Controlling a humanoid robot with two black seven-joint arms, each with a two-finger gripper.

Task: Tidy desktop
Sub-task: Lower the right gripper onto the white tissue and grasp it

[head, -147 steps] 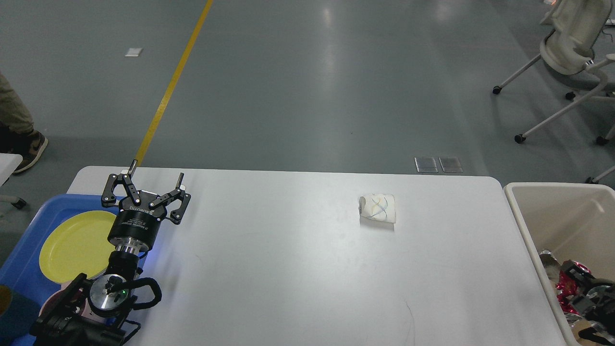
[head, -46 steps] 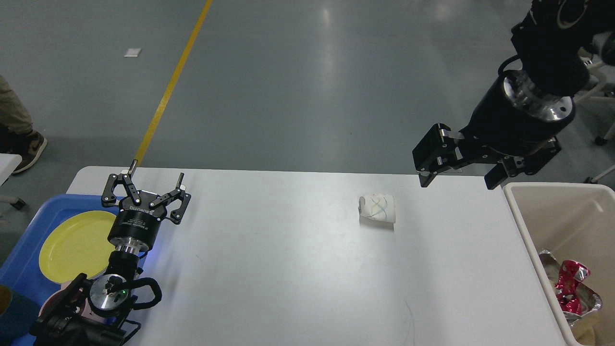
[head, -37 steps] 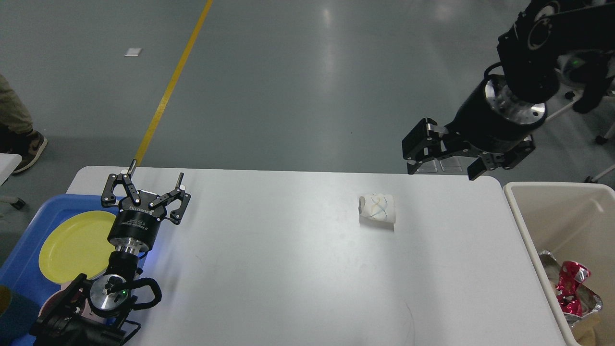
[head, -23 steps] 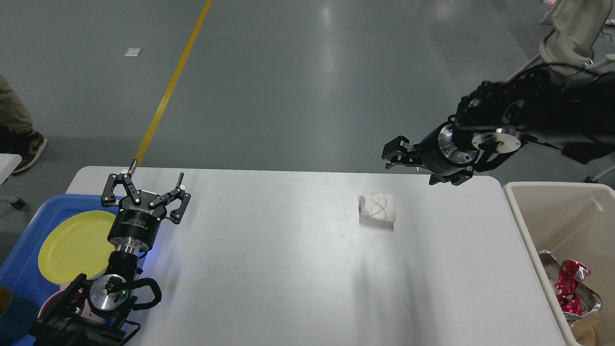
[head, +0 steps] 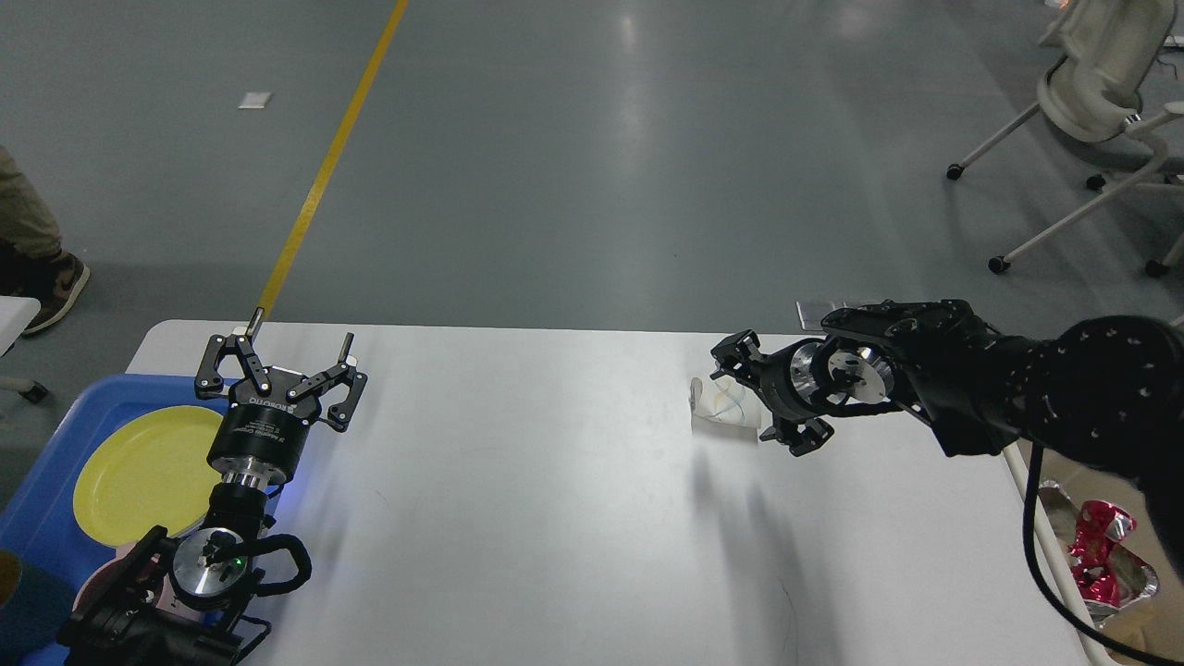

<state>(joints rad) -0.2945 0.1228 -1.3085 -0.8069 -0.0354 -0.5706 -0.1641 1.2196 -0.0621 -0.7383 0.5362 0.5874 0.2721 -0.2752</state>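
The right arm, half a second ago raised beyond the table's far edge, has swung down and now reaches low across the far right part of the desktop [head: 555, 518], its right gripper [head: 766, 398] at the crumpled white paper [head: 720, 403], which has not shifted. The left arm has not moved.

The desktop is a broad white tabletop with rounded corners, smooth and plain, filling the lower half of the view; faint scuffs mark its near edge and the right arm's shadow falls across it.

The right gripper is spread, one finger above the paper's far side and one nearer; whether either touches the paper cannot be told. The left gripper [head: 279, 363] hovers over the far left corner with its fingers wide apart, holding nothing.

A blue tray [head: 42, 518] with a yellow plate [head: 139, 472] sits against the table's left edge. A beige bin [head: 1054, 564] stands at the right edge, with crushed red and silver foil [head: 1101, 560] inside.
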